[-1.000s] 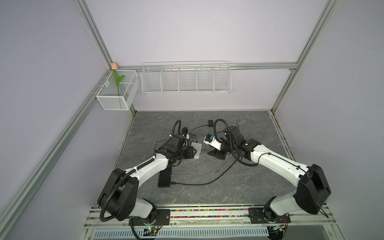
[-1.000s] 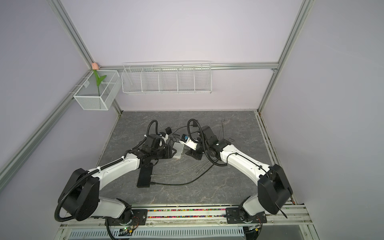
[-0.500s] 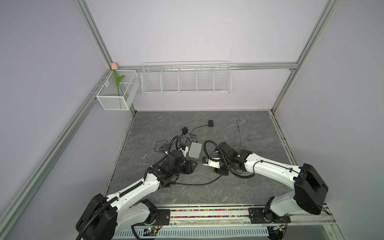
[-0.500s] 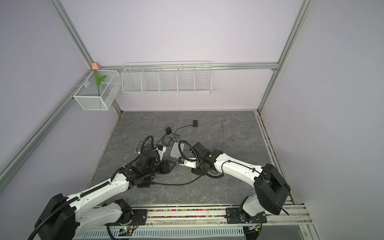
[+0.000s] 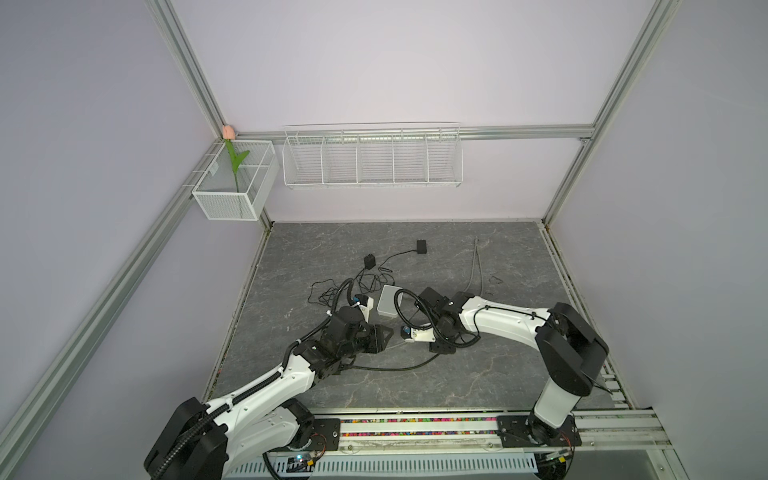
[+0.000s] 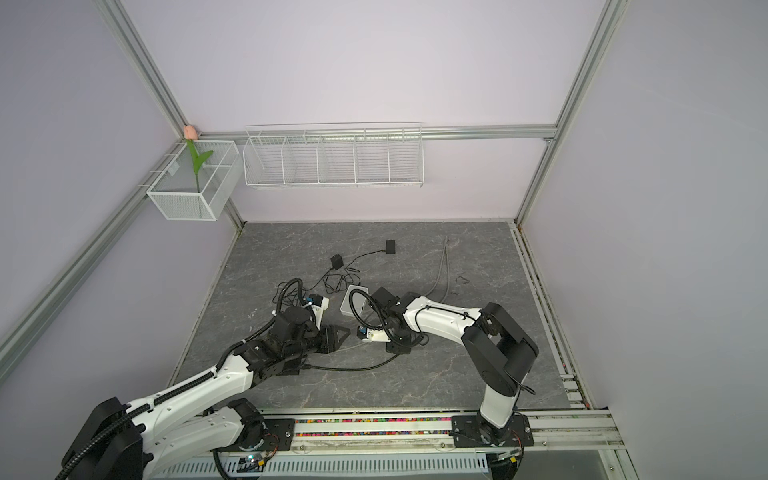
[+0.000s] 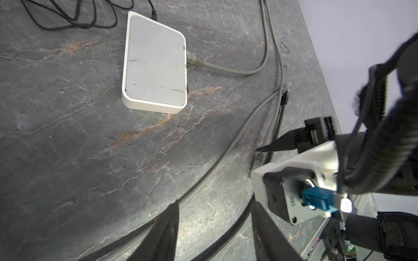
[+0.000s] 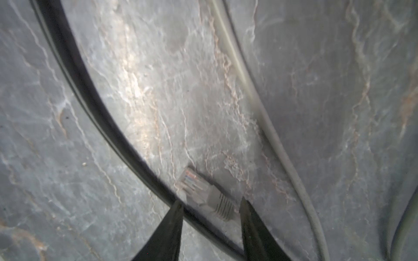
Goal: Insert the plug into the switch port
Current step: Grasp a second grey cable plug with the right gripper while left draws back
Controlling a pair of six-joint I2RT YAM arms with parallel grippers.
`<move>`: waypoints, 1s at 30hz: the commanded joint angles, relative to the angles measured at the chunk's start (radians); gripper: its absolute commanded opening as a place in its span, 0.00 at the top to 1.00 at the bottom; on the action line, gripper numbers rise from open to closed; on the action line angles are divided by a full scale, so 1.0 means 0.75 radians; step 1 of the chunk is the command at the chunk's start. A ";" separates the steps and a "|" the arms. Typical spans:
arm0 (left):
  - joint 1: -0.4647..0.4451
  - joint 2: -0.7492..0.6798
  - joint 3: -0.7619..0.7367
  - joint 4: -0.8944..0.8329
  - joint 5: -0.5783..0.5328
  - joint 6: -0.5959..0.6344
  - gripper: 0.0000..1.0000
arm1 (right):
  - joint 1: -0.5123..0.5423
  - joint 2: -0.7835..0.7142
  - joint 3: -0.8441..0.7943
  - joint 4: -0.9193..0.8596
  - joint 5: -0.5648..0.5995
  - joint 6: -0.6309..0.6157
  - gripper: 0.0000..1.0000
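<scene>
Grey marbled surface (image 5: 478, 386) fills the cell, with lilac walls around it. My right hand (image 8: 210, 203) is released, its fingers set either side of the grey Ethernet plug (image 8: 196, 187). The plug lies flat on the surface, nearer to me than the white switch (image 7: 153, 61). I see no contact with it. My left hand (image 7: 214, 203) is released too and holds nothing, sitting low just left of the right one.

A black cable (image 8: 90, 101) runs right beside the plug and passes under one finger. If I close here, I judge I could pinch it along with the boot, and the plug would come up skewed. The rounded boot may also roll in the grip, leaving the latch facing the wrong way at the port.

Only the left wrist view shows the switch's port edge, where a second grey plug (image 7: 194, 59) is already seated. Only the right wrist view shows the plug between the fingers; in both top views the right arm covers it.
</scene>
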 commanded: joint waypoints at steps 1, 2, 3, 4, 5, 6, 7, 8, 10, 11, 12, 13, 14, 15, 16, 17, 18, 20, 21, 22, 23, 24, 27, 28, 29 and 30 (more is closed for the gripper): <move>-0.005 -0.011 -0.020 0.025 -0.021 -0.016 0.49 | -0.009 0.023 0.044 -0.057 -0.042 -0.045 0.55; -0.005 -0.007 -0.020 0.029 -0.021 -0.018 0.49 | -0.010 0.032 0.048 -0.057 -0.040 -0.047 0.55; -0.005 -0.003 -0.020 0.034 -0.023 -0.019 0.49 | -0.015 0.041 0.052 -0.060 -0.038 -0.048 0.55; -0.005 0.001 -0.018 0.037 -0.018 -0.020 0.49 | -0.017 0.052 0.055 -0.059 -0.037 -0.050 0.55; -0.005 0.004 -0.016 0.041 -0.019 -0.020 0.49 | -0.019 0.060 0.055 -0.057 -0.037 -0.049 0.55; -0.005 0.010 -0.014 0.043 -0.019 -0.020 0.49 | -0.020 0.066 0.053 -0.054 -0.037 -0.050 0.55; -0.005 0.014 -0.011 0.044 -0.019 -0.020 0.49 | -0.026 0.072 0.050 -0.047 -0.040 -0.050 0.55; -0.005 0.017 -0.009 0.044 -0.017 -0.020 0.49 | -0.030 0.077 0.049 -0.044 -0.040 -0.053 0.55; -0.005 0.019 -0.008 0.043 -0.015 -0.020 0.49 | -0.041 0.088 0.048 -0.047 -0.041 -0.053 0.56; -0.005 0.020 -0.006 0.043 -0.013 -0.020 0.49 | -0.045 0.095 0.047 -0.047 -0.038 -0.052 0.56; -0.005 0.017 -0.006 0.042 -0.013 -0.022 0.49 | -0.046 0.098 0.048 -0.047 -0.036 -0.050 0.56; -0.005 0.016 -0.006 0.042 -0.013 -0.022 0.49 | -0.048 0.104 0.048 -0.047 -0.035 -0.050 0.57; -0.005 0.014 -0.006 0.043 -0.013 -0.022 0.49 | -0.048 0.109 0.048 -0.046 -0.033 -0.046 0.58; -0.005 0.011 -0.003 0.043 -0.013 -0.021 0.49 | -0.048 0.114 0.048 -0.043 -0.032 -0.041 0.59; -0.005 0.010 -0.004 0.040 -0.015 -0.022 0.50 | -0.047 0.121 0.048 -0.041 -0.030 -0.034 0.61; -0.005 0.007 0.000 0.036 -0.015 -0.022 0.50 | -0.046 0.127 0.047 -0.039 -0.033 -0.028 0.62; -0.005 0.005 0.002 0.032 -0.014 -0.022 0.50 | -0.044 0.130 0.045 -0.033 -0.035 -0.020 0.63; -0.005 -0.009 -0.001 0.023 -0.020 -0.022 0.50 | -0.044 0.132 0.034 -0.017 -0.031 -0.006 0.64; -0.005 -0.017 -0.004 0.019 -0.024 -0.022 0.50 | -0.043 0.130 0.027 -0.009 -0.030 0.001 0.64; -0.005 -0.030 -0.009 0.016 -0.031 -0.022 0.50 | -0.041 0.123 0.017 0.001 -0.031 0.004 0.65; -0.005 -0.044 -0.016 0.015 -0.037 -0.024 0.50 | -0.037 0.118 0.008 0.009 -0.034 0.006 0.67; -0.005 -0.055 -0.021 0.016 -0.042 -0.026 0.50 | -0.034 0.113 0.002 0.016 -0.030 0.011 0.70; -0.005 -0.086 -0.030 0.023 -0.063 -0.028 0.50 | -0.027 0.096 -0.012 0.042 -0.018 0.038 0.83; -0.005 -0.088 -0.026 0.028 -0.068 -0.028 0.50 | -0.026 0.093 -0.013 0.044 -0.019 0.046 0.88; -0.005 -0.088 -0.019 0.029 -0.067 -0.029 0.51 | -0.027 0.089 -0.010 0.046 -0.015 0.058 0.93; -0.005 -0.084 -0.007 0.030 -0.065 -0.028 0.51 | -0.027 0.084 -0.009 0.049 -0.013 0.074 0.93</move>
